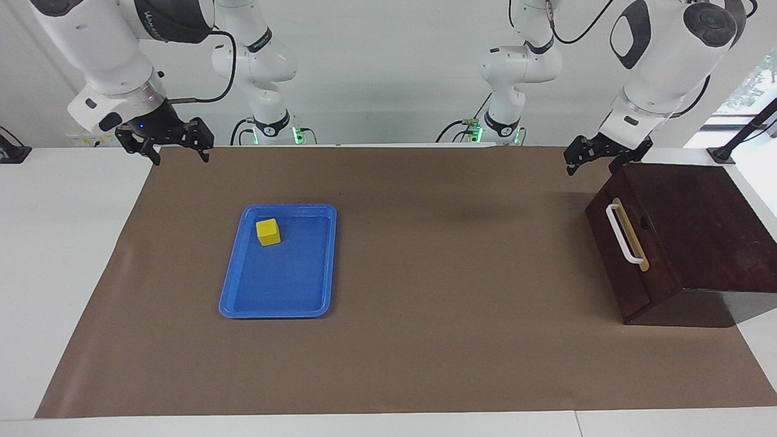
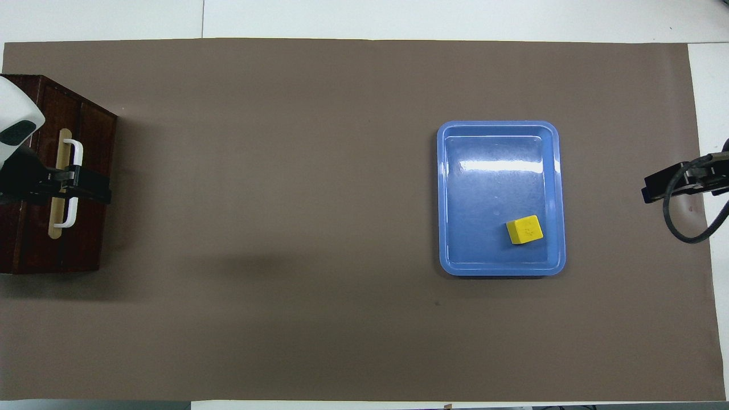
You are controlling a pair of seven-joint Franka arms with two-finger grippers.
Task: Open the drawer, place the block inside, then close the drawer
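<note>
Here, a brown paper sheet (image 1: 425,340) covers most of a white table (image 1: 61,255) in a bright, white-walled room, with the blue tray (image 1: 234,285) on it. The block (image 1: 268,232), a small yellow cube, sits inside the tray, in the corner nearest the robots on the side facing the right arm's end of the table. Well apart from the tray, toward the left arm's end, stands a dark brown wooden box (image 1: 698,224) whose drawer (image 1: 625,255) is pushed in flush, its white bar handle (image 1: 622,233) on a tan strip facing the tray. The left gripper (image 1: 601,159) hangs in the air above the box's handle side, fingers spread and holding nothing; seen from overhead it covers the middle of the handle. The right gripper (image 1: 176,149) hovers over the edge of the brown sheet at the right arm's end, beyond the tray, its fingers likewise spread and empty. Black cables (image 1: 212,91) loop from the white arms, and green lights (image 1: 297,133) glow at the two arm bases along the wall.
</note>
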